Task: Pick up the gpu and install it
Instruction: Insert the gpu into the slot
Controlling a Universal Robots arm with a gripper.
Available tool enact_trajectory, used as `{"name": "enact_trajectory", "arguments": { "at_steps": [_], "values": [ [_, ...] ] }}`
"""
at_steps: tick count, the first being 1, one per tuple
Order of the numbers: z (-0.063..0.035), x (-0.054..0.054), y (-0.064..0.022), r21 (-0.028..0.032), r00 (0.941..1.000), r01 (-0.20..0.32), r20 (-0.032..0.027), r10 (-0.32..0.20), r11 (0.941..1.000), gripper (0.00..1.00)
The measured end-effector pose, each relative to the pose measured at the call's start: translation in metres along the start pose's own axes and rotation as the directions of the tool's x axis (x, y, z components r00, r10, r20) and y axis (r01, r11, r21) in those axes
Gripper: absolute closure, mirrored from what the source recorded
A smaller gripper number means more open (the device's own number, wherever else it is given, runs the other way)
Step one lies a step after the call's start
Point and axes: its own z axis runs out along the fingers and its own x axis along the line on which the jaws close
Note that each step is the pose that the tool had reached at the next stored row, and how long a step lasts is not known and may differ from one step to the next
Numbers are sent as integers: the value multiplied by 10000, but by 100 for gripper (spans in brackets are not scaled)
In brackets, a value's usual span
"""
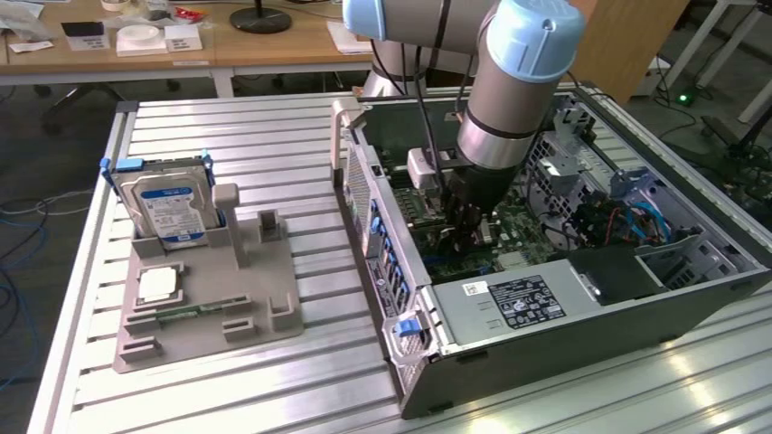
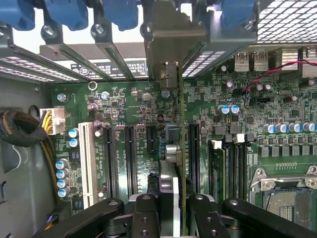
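Inside the open computer case (image 1: 567,298) at the exterior view's centre right, the gripper (image 2: 171,208) has its fingers (image 2: 143,210) clamped on the gpu (image 2: 181,148), held edge-on above the green motherboard (image 2: 124,104), between its expansion slots (image 2: 131,153).

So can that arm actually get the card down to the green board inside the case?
Probably yes. The case lies open on its side, and the gripper, shut on the gpu, hangs edge-on above the board with nothing between them.
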Motion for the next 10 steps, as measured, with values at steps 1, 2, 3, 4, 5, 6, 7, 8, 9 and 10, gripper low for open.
{"name": "enact_trajectory", "arguments": {
  "at_steps": [1,2,3,4,5,6,7,8,9,10],
  "values": [
    [2,0,0,0,10000,-2,0,2,10000,72],
    [3,0,0,0,10000,-2,0,2,10000,72],
    [4,0,-1,0,10000,-1,0,1,10000,72],
    [4,0,-1,0,10000,0,0,0,10000,72],
    [5,0,-1,1,10000,0,1,0,10000,72],
    [6,0,-2,-2,10000,0,0,0,10000,72],
    [7,-1,-2,-8,10000,0,2,0,10000,72],
    [7,-2,-2,-17,10000,-1,2,1,10000,72],
    [8,-3,-2,-32,10000,-3,2,3,10000,72],
    [7,-3,-3,-56,10000,-6,-2,6,10000,72]
  ]
}}
